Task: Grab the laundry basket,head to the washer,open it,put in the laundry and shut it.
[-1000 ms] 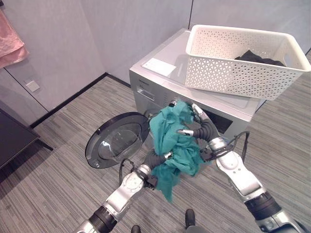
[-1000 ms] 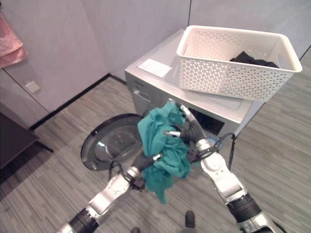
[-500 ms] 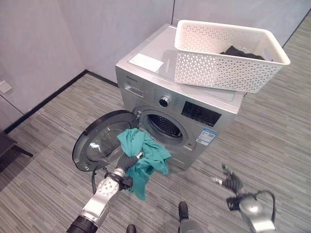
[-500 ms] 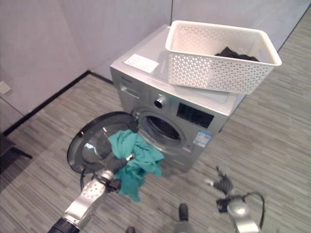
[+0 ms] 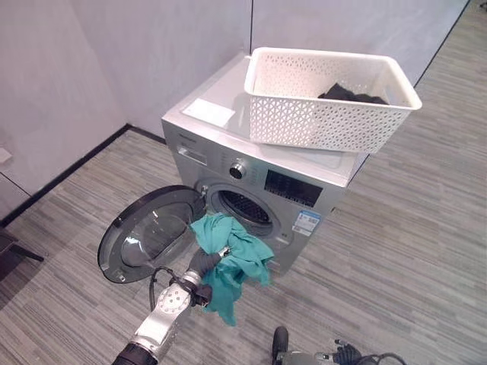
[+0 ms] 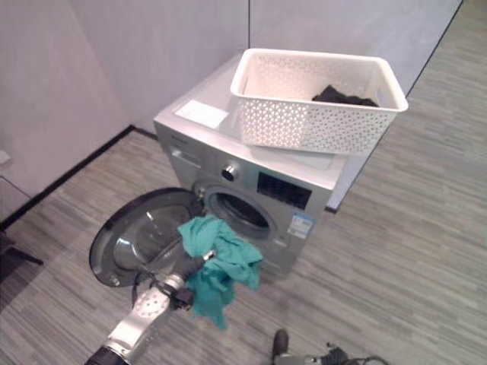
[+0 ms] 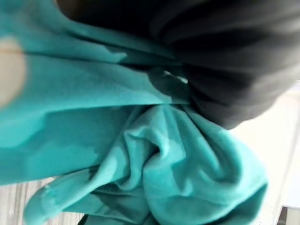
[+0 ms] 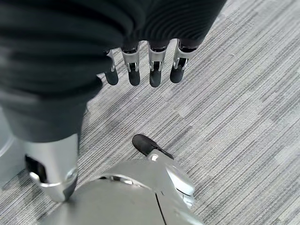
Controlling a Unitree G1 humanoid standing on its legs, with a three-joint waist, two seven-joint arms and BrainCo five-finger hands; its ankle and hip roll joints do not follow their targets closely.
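1. Now the left hand grips the teal garment, held just before the washer beside its open door.
2. Atop the washer sits the laundry basket holding dark laundry.
3. Right hand hangs with relaxed fingers, holding nothing.

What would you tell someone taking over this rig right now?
Left hand: shut on the teal cloth, held in front of the washer's opening, not yet inside.
Right hand: open, holds nothing, low over the floor.
Basket: on top of the washer, with dark laundry in it.
Door: swung wide open.
Done: basket brought to the washer, door opened, teal cloth taken up.
Left: push the teal cloth into the drum, load the dark laundry from the basket, shut the door.
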